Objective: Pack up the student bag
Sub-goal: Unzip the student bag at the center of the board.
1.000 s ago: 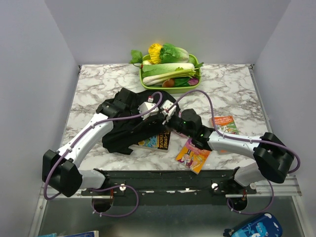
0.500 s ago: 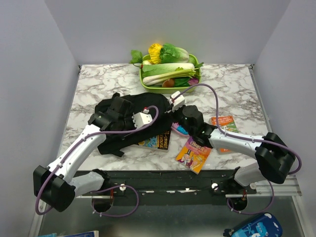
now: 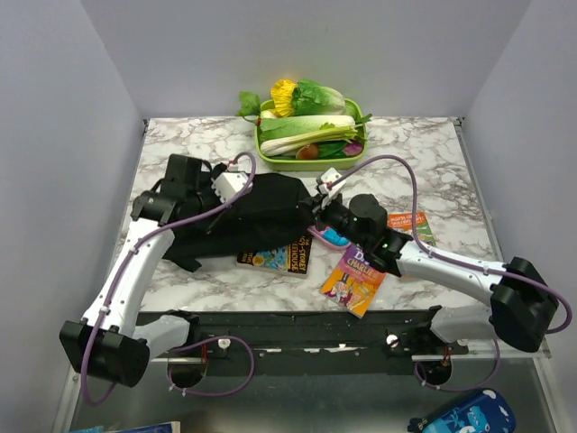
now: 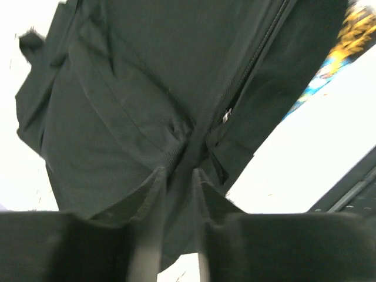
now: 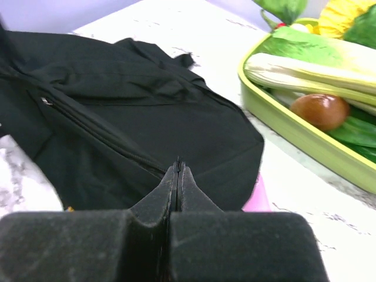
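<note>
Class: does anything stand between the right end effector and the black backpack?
Nothing visible does. The shut right end effector points straight at the backpack, with its tips right at the fabric.

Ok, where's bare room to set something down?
The table is bare at its far left corner beside the tray, and far right between tray and orange book. Crowded: the middle, where backpack, books and pink case bunch together.

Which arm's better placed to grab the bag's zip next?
Left, likely: the left fingers stand slightly apart right over the student bag, zip pull just ahead. The right fingers are shut at the bag's edge.
</note>
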`<state>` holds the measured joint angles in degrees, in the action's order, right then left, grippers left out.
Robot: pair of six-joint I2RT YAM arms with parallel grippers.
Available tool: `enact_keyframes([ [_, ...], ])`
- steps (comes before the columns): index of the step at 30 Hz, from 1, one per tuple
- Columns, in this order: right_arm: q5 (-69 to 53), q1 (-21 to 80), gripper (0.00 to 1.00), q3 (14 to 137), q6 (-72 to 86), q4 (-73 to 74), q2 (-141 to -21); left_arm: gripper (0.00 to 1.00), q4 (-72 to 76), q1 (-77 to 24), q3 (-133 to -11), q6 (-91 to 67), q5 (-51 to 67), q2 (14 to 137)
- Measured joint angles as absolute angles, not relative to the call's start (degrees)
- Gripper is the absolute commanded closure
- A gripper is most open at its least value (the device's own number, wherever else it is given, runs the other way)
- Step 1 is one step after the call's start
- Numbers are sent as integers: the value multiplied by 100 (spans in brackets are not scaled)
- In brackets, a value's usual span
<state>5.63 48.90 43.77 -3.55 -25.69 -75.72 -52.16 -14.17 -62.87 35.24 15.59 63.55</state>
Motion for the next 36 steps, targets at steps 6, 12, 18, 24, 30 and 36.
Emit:
enact_keyframes([
  [6, -204, 5009, 99, 3922, 117, -2589, -7279, 1, -5946, -1446, -7979, 3275, 3229, 7078],
  [12, -589, 5046, 99, 3645, 539, -2591, -7251, 1, -5819, -2071, -7817, 3070, 3933, 7483],
  [18, -591, 5052, 99, 3634, 727, -2604, -7126, 1, -4958, -2910, -6735, 2711, 3686, 7557],
  [24, -589, 5052, 99, 3605, 862, -2611, -7120, 1, -4060, -3087, -6392, 2399, 3157, 7793],
  [30, -567, 5052, 99, 3601, 1050, -2611, -7137, 6, -3555, -3262, -6383, 2331, 3006, 7994],
  [36, -353, 5052, 99, 3638, 1092, -2585, -7227, 32, -3581, -3450, -6370, 2493, 3092, 8193],
])
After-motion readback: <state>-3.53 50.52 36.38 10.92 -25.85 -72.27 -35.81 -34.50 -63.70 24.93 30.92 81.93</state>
